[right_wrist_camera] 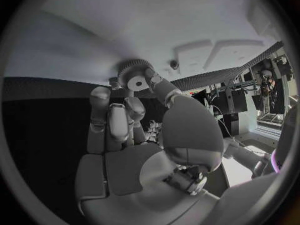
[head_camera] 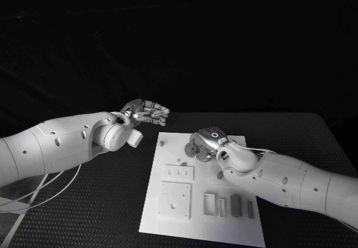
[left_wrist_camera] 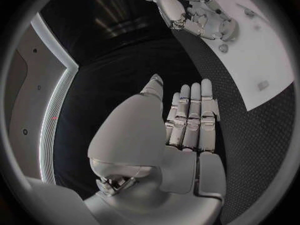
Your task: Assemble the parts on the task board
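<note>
Right hand [right_wrist_camera: 134, 120] pinches a gear [right_wrist_camera: 134, 74] – its underside hidden; left hand [head_camera: 148, 112] empty, fingers extended.

Head view: from above, facing down on the black table [head_camera: 97, 206] and the task board [head_camera: 224, 227]; left wrist view: close behind the left hand [left_wrist_camera: 187, 120], facing along the table; right wrist view: close behind the right hand [right_wrist_camera: 125, 130], facing the board; board shared by all.

Left arm reaches in, left hand [head_camera: 147, 112] held above the worktop [head_camera: 97, 206], fingers [left_wrist_camera: 190, 115] straight and side by side, holding nothing. Right arm lies across the board [head_camera: 173, 219], right hand [head_camera: 205, 143] down, pinching a gear [right_wrist_camera: 134, 73] between thumb and fingertips.
</note>
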Motion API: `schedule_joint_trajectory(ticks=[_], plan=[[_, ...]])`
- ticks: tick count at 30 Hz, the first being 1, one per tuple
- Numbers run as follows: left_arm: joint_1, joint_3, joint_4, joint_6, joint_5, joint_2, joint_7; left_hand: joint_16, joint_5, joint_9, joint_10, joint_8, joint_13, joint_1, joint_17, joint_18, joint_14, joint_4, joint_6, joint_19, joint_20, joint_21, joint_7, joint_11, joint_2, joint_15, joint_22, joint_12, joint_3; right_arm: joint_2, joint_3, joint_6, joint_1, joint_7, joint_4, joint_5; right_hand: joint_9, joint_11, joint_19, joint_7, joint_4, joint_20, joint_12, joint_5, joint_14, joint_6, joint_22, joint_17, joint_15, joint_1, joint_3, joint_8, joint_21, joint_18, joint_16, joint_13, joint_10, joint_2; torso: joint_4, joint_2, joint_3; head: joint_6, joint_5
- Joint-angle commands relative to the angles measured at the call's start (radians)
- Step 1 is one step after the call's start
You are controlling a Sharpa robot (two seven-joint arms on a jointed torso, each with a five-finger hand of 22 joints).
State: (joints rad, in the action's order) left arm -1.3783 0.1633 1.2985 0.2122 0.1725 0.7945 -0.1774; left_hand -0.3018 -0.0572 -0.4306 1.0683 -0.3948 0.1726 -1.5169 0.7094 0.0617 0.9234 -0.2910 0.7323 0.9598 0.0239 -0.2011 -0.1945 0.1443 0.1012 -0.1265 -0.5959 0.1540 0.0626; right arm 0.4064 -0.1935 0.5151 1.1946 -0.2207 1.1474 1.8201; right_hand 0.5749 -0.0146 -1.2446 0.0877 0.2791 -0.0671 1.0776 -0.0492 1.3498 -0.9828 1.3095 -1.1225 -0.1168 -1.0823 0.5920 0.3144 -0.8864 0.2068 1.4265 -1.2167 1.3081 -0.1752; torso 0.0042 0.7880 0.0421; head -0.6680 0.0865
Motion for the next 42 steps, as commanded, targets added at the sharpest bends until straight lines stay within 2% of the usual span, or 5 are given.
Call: schedule_joint_trajectory(ticks=[1, 8, 16, 42], plan=[[-0.001, -0.001, 0.000, -0.016, 0.004, -0.002, -0.008, 0.006, 0.006, -0.001, 0.004, 0.007, 0.001, 0.002, 0.001, 0.013, 0.002, 0.000, -0.005, -0.002, 0.007, 0.004, -0.018, 0.004, -0.002, -0.005, -0.001, -0.006, -0.008, 0.000, -0.003, -0.016, -0.004, 0.004, 0.002, 0.003, 0.010, -0.007, 0.003, 0.001, 0.003, 0.002, -0.001, 0.001, -0.001, -0.032, 0.014, 0.000, -0.009, 0.002, -0.004, 0.008, 0.001, 0.055, 0.002, 0.000, -0.001, 0.022, 0.0007, 0.000, -0.0003, 0.000, -0.001], [-0.001, -0.001, 0.000, -0.016, 0.004, -0.003, -0.008, 0.006, 0.006, -0.002, 0.004, 0.007, 0.001, 0.002, 0.001, 0.013, 0.002, 0.000, -0.005, -0.002, 0.007, 0.004, -0.018, 0.004, -0.001, -0.005, -0.001, -0.006, -0.008, 0.000, -0.002, -0.014, -0.004, 0.002, 0.001, 0.002, 0.012, -0.009, 0.003, 0.000, 0.003, 0.002, 0.000, 0.001, 0.000, -0.034, 0.014, -0.001, -0.011, 0.005, -0.006, 0.009, 0.001, 0.055, 0.003, -0.001, 0.001, 0.027, 0.0004, 0.000, -0.0002, 0.000, -0.001], [-0.001, -0.001, 0.001, -0.015, 0.004, -0.001, -0.007, 0.006, 0.006, -0.002, 0.004, 0.007, 0.002, 0.002, 0.002, 0.013, 0.003, 0.000, -0.005, -0.002, 0.007, 0.004, -0.018, 0.004, -0.001, -0.005, -0.002, -0.007, -0.008, 0.003, -0.002, 0.014, -0.004, -0.032, 0.014, 0.016, 0.013, -0.010, 0.003, -0.001, 0.004, 0.002, -0.003, 0.001, -0.001, -0.034, 0.015, -0.001, -0.012, 0.009, -0.009, 0.008, 0.000, 0.055, 0.003, 0.001, 0.000, 0.023, -0.0006, -0.001, -0.0006, 0.000, 0.000], [-0.001, -0.001, -0.003, -0.017, 0.004, -0.003, -0.006, 0.008, 0.006, -0.002, 0.004, 0.007, 0.002, 0.001, 0.003, 0.013, 0.003, 0.000, -0.006, -0.002, 0.007, 0.005, -0.018, 0.004, -0.001, -0.005, -0.002, -0.007, -0.008, -0.014, 0.000, 0.022, 0.001, -0.052, 0.020, 0.022, 0.014, -0.011, 0.001, -0.002, 0.000, 0.002, -0.007, 0.001, -0.001, -0.035, 0.014, 0.001, -0.013, 0.014, -0.009, 0.007, 0.000, 0.055, 0.002, 0.002, 0.000, 0.014, 0.0010, 0.000, -0.0003, 0.000, 0.002]])
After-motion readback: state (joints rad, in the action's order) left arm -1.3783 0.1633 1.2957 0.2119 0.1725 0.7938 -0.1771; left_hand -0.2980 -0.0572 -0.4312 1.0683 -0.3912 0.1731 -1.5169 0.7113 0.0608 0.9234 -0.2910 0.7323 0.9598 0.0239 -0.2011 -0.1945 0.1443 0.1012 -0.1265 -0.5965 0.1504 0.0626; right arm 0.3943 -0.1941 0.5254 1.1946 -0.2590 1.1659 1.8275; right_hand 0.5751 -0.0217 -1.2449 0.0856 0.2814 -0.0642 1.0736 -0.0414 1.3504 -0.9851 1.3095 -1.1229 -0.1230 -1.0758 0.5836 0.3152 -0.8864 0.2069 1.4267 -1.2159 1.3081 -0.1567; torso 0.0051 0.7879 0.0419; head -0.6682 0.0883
